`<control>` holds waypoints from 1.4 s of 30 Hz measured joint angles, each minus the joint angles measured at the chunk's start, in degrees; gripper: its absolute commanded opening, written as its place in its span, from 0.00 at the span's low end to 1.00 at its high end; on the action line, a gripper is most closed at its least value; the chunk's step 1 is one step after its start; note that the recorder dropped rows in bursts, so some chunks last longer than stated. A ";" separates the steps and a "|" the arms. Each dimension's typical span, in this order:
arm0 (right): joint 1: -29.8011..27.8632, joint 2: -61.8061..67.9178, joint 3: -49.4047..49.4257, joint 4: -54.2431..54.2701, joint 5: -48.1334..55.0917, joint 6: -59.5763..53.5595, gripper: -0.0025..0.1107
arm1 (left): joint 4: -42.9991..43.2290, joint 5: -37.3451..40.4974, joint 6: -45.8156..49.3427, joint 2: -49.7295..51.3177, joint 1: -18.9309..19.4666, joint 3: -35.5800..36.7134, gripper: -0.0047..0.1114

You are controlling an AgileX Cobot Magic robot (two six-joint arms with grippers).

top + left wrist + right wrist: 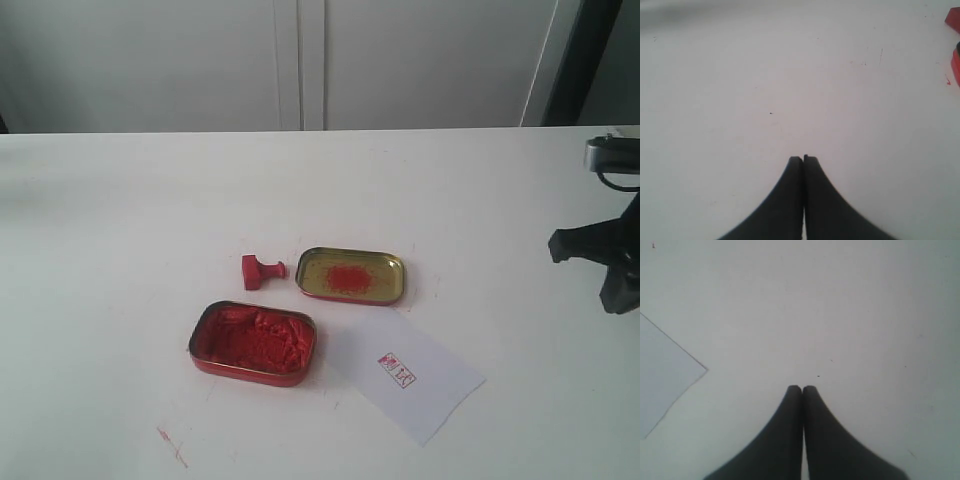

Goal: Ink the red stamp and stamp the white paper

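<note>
Both my pairs of jaws are pressed together, empty, over bare bench (120,250). The red stamp (262,270) lies on its side behind the ink tin (253,343) and left of the gold lid (350,275), white paper (405,373) nearby. I'd open 1 pair and pinch the handle, leaving the face clear.

Illegible seal print (397,371) on white paper (441,394)

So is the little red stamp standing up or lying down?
Lying down. The red stamp rests on its side on the table, with its handle pointing sideways toward the gold lid.
</note>
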 measured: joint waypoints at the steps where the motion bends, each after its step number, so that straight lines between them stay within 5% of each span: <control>1: 0.00 -1.83 1.65 0.00 -1.56 0.00 0.02 | 0.00 0.00 0.00 0.00 0.00 0.00 0.04; 21: 0.00 -37.94 21.63 0.00 -21.41 -1.62 0.02 | 0.00 0.00 0.00 0.00 0.00 0.00 0.04; 42: 0.00 -72.72 29.87 0.00 -23.10 -3.68 0.02 | 0.00 0.00 0.00 0.00 0.00 0.00 0.04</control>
